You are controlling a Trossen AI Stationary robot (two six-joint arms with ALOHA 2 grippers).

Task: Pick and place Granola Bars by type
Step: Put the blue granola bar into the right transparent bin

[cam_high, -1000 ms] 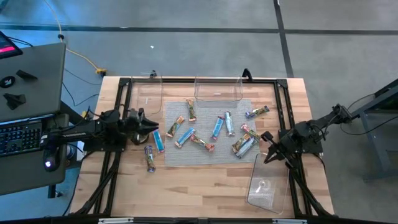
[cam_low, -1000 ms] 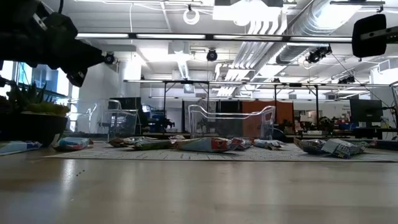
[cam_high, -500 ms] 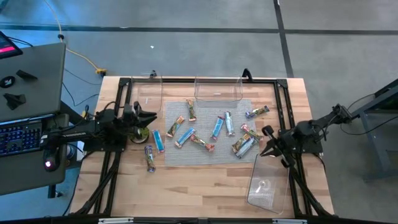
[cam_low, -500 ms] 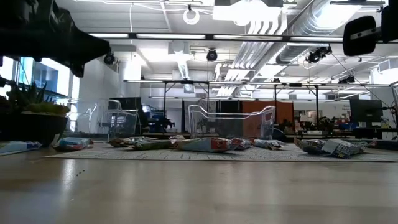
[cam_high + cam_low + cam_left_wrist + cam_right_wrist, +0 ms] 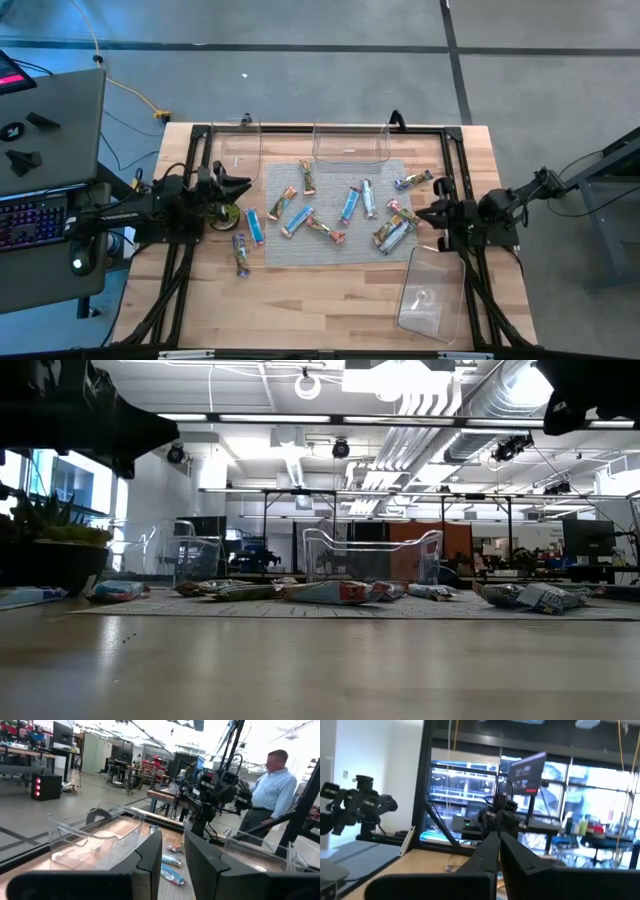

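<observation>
Several wrapped Granola Bars (image 5: 349, 204) lie scattered flat on a grey mat (image 5: 330, 252) in the middle of the table. Two more, a blue one (image 5: 256, 227) and one further off (image 5: 241, 255), lie at and beyond the mat's left edge. In the low view the bars (image 5: 328, 592) form a flat row. My left gripper (image 5: 246, 186) hovers at the table's left, pointing level toward the bars, open with nothing between its fingers (image 5: 172, 837). My right gripper (image 5: 420, 213) hovers at the mat's right edge, shut and empty (image 5: 498, 837).
Clear bins stand at the far edge (image 5: 351, 146) and far left (image 5: 240, 146); a third (image 5: 431, 292) lies at the near right. A small green plant-like thing (image 5: 226, 215) sits under my left gripper. A person (image 5: 272, 785) stands beyond the table's right side.
My right gripper has risen and swung from pointing toward the near left to pointing level toward the table's left, rolling as it turned, and has stayed shut. My left gripper has tipped up from a downward slant to about level and shifted slightly toward the far side.
</observation>
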